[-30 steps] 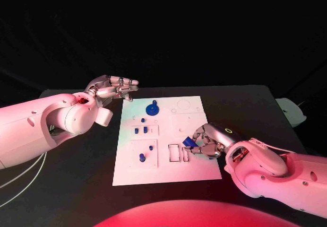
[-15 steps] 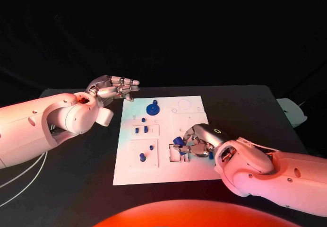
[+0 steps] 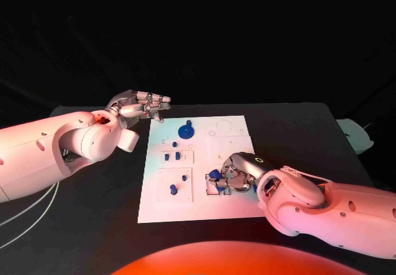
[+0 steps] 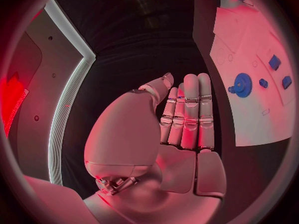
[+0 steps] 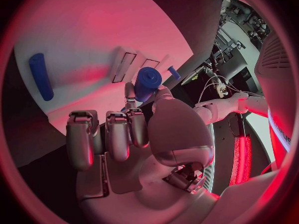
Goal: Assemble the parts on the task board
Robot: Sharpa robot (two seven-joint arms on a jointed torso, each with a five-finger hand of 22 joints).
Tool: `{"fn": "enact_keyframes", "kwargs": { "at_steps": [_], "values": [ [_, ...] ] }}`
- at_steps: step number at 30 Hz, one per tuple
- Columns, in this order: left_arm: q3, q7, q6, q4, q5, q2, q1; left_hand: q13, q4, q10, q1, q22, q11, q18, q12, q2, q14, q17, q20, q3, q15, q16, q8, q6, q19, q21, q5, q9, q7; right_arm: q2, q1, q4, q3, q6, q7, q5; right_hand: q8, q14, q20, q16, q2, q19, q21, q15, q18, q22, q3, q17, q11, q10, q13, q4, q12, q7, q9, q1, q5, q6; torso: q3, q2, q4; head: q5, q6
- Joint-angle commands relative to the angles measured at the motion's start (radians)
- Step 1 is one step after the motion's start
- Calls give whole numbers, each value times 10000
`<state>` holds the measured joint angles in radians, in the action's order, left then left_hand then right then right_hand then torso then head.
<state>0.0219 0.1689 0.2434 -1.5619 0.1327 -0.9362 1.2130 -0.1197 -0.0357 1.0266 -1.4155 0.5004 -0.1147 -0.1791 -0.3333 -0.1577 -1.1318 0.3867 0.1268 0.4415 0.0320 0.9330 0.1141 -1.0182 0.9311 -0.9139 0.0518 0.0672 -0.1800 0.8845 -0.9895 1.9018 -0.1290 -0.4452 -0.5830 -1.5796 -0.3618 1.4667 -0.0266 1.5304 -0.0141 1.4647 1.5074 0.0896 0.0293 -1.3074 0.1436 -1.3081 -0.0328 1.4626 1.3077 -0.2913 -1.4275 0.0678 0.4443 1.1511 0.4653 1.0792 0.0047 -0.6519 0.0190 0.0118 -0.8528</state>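
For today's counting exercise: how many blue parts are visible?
At least 8: gear at the far end, three small ones mid-board, two nearer, one part in the right hand, one beside it; others may hide beneath it.

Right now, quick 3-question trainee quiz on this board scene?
1. True or false: the left hand holds a part.
2. Which hand holds the blue part? A) left B) right C) neither
3. Fill in: the blue gear lies on the white ____.

Key: 1 false, it is empty, off the task board. 2 B, the right hand. 3 task board.
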Motion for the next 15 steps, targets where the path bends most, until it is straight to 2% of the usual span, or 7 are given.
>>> {"fn": "enact_keyframes", "kwargs": {
  "at_steps": [1,11,15],
  "values": [
    [-5,79,-145,-33,-40,6,4,-15,-2,-51,61,-12,8,-52,-56,72,3,-15,27,-39,47,-35,-30,66,23,33,8,6,5,-50,10,-46,1,404,-92,-9,-46,886,87,38,-70,876,29,50,-167,-2470,39,-1823,-35,99,882,23,-39,-359,25,-38,25,367,0,-3,2,-11,-4],
    [-5,65,-144,-47,-40,-16,5,-15,-2,-51,61,-12,8,-52,-56,72,3,-15,27,-39,47,-35,-30,66,23,33,8,6,5,-199,36,-153,-13,607,-116,-15,-57,884,92,34,-67,870,10,55,-163,-2465,53,-1814,-39,107,898,22,-48,-360,36,-30,12,363,0,-6,-5,-41,-33],
    [-5,51,-145,-52,-40,-20,5,-16,3,-59,46,-17,11,-54,-65,85,5,-16,27,-35,45,-36,-28,67,26,40,8,6,7,-231,39,-189,-15,567,-121,-35,-96,881,105,28,-90,867,3,61,-162,-2463,182,-1802,-40,102,905,-4,-31,-358,86,-182,-178,336,3,-5,-3,-58,-34]
  ]
}}
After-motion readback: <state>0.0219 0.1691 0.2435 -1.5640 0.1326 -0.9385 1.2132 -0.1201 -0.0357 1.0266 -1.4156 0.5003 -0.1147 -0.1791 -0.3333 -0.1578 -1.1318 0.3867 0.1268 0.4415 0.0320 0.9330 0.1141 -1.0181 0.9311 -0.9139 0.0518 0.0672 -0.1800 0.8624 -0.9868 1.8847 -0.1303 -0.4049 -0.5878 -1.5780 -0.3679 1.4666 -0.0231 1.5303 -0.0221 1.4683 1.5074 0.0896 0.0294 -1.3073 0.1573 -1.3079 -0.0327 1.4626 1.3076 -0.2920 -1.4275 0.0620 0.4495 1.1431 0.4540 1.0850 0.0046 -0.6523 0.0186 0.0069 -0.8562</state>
